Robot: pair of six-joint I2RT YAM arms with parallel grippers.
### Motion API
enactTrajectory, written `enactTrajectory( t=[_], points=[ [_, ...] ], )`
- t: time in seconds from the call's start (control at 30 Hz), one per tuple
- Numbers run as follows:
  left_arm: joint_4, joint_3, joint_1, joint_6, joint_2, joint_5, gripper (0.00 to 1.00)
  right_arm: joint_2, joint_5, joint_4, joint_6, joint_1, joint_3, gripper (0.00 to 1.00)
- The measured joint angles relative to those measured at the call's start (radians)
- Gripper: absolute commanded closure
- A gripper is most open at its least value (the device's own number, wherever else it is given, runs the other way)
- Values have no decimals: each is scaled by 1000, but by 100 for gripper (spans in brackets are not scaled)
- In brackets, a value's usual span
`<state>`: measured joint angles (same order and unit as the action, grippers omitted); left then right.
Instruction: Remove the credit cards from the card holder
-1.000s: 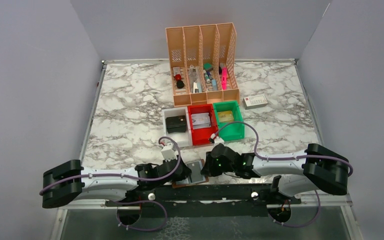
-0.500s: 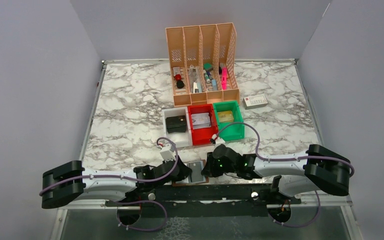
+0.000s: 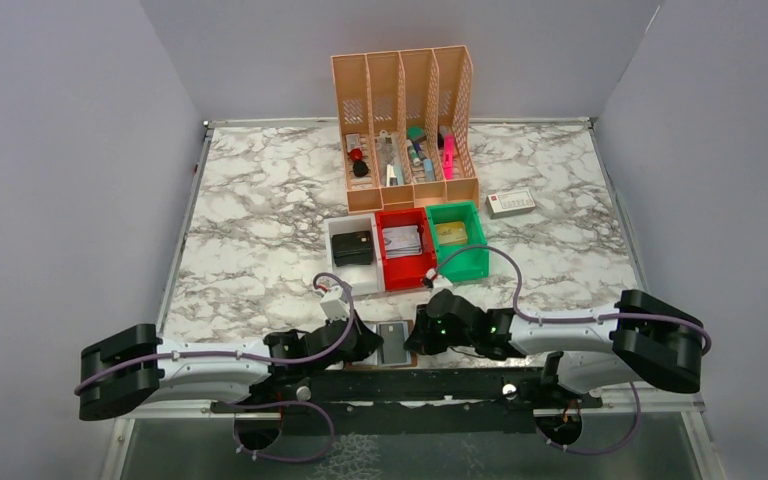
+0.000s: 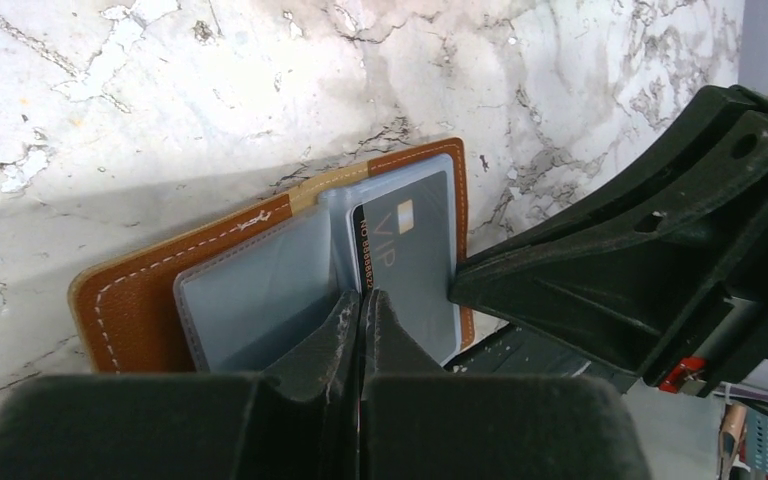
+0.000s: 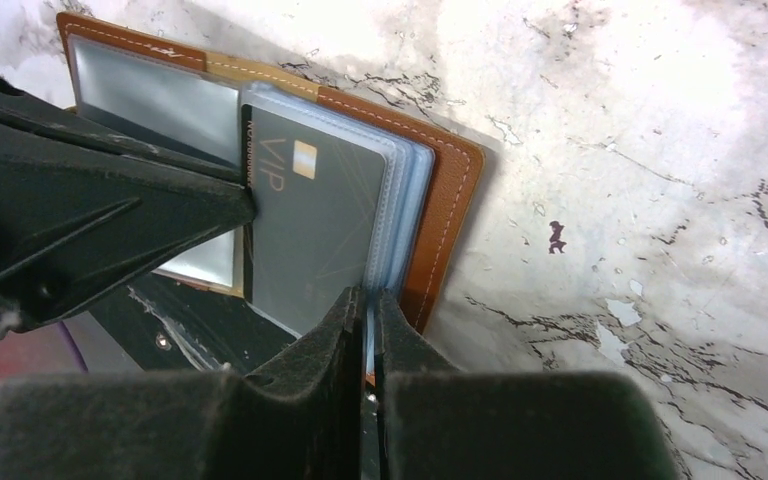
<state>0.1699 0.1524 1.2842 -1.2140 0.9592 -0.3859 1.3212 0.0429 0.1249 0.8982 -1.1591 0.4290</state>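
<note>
- The card holder [image 3: 392,343] [image 4: 130,300] lies open, grey inside up, on the marble tabletop [image 3: 260,220] at its near edge, between the two tools.
- A dark VIP card [image 4: 405,260] [image 5: 310,230] sits in the top clear sleeve of the right half. The left half's sleeve looks empty.
- The left tool [image 3: 374,346] [image 4: 360,305] has its fingers pressed together, with the tip at the fold, touching the VIP card's left edge. Whether a sleeve or card is caught between them cannot be told.
- The right tool [image 3: 411,340] [image 5: 370,300] is nearly closed, pinching the near right edge of the holder's clear sleeve stack. A thin bluish edge shows between its fingers.
- The two tool tips face each other across the VIP card, one on each long side.
- Some pale cards [image 3: 401,240] lie in the red bin [image 3: 406,274], well apart from the holder.
</note>
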Motion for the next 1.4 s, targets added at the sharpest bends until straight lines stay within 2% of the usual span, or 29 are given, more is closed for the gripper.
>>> enactTrajectory(
  t=[0.17,0.37,0.57,0.7,0.93,1.07,1.2,1.4],
  points=[
    [-64,3,1,2,-83,2,100,-16,29,-36,2,0,0,95],
    [-116,3,1,3,-172,5,100,-30,53,-71,3,0,0,96],
    [-193,6,1,6,-195,4,100,-45,81,-119,-2,0,2,95],
    [-249,26,0,9,-195,4,100,-65,98,-153,-11,0,2,89],
    [-238,31,0,10,-158,4,100,-125,60,-164,-73,0,24,75],
    [-224,32,0,11,-126,4,100,-112,-31,-98,-107,0,48,74],
    [-216,39,0,11,-105,4,100,-32,-113,-18,-117,0,77,73],
    [-216,40,0,11,-105,4,100,54,-118,-17,-113,0,89,73]
  ],
)
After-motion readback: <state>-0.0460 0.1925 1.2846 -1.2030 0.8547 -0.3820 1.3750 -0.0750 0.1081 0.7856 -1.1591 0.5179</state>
